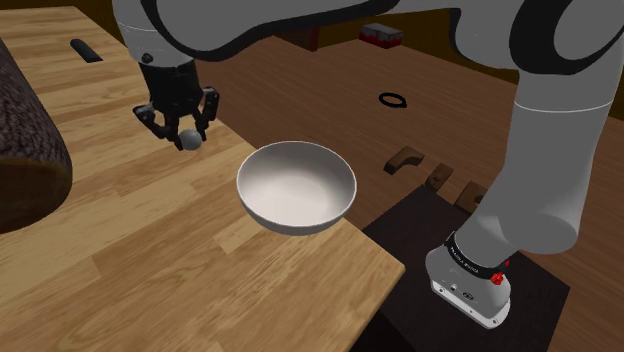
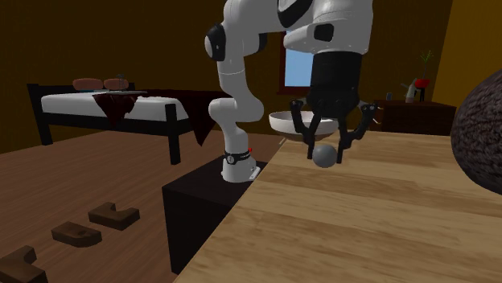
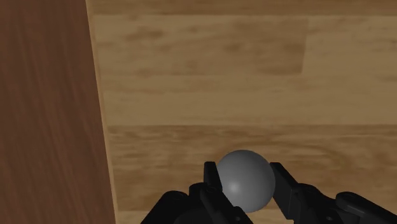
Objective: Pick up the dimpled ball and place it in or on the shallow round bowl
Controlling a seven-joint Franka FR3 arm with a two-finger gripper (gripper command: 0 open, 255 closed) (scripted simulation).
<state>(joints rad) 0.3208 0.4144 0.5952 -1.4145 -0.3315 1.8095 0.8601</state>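
We see one container, a round bowl (image 1: 296,187) in plain white, smooth-walled, with a thin rim. It stands on the light wooden desk (image 1: 200,270) close to the long edge that borders the floor, not far from the corner nearest the stand (image 1: 470,300). Its inside shows bare down to the bottom. In the second exterior view its rim (image 2: 283,120) shows behind the hand.

The ball (image 1: 190,140) is outside the bowl and apart from it, farther along that same edge. We see it clasped between the two black fingers of the gripper (image 1: 188,134), which points down at the desk. In the wrist view the fingers press against both sides of the ball (image 3: 245,181), with the desk's edge and the floor just beside it. Whether it is clear of the wood we cannot tell. It looks like a smooth matt grey sphere; we cannot make out dimples.

The desk top is pale planks with visible grain. A dark, rough, rounded mass (image 1: 25,140) lies at the shoulder view's left, and a small black oblong thing (image 1: 84,50) lies near the far edge. The floor (image 1: 330,80) is dark brown boards; the stand is a black box.
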